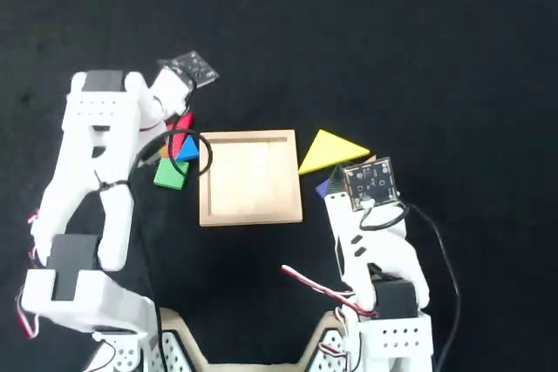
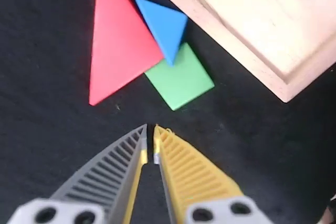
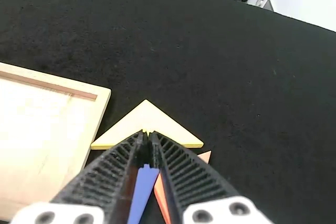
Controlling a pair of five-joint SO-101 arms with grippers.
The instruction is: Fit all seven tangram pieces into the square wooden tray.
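Nearest the left wrist lens, the left gripper (image 2: 150, 129) hangs over bare black cloth (image 1: 436, 67) with its grey and yellow fingers drawn almost together, only a thin slit between them and nothing in it. Just past its tips lies a green square (image 2: 180, 80), flat on the cloth. A blue triangle (image 2: 165, 24) touches that square with one point and lies along the long edge of a red triangle (image 2: 118, 45). These three pieces cluster just beside the left side of the wooden tray (image 2: 294, 72), the blue one closest to its rim. In the high view the tray sits square in the middle of the table between the two arms. The right gripper (image 3: 146, 135) is on the tray's other side, its black fingers narrowed to a slim gap. Their tips are above the near edge of a yellow triangle (image 3: 149, 119), which lies flat with one corner close against the tray's right side. Through the gap a violet-blue piece (image 3: 139, 192) shows on the cloth below, and I cannot tell whether the fingers touch it. An orange piece (image 3: 203, 156) peeks out beside it, under the fingers, near the yellow triangle's edge.
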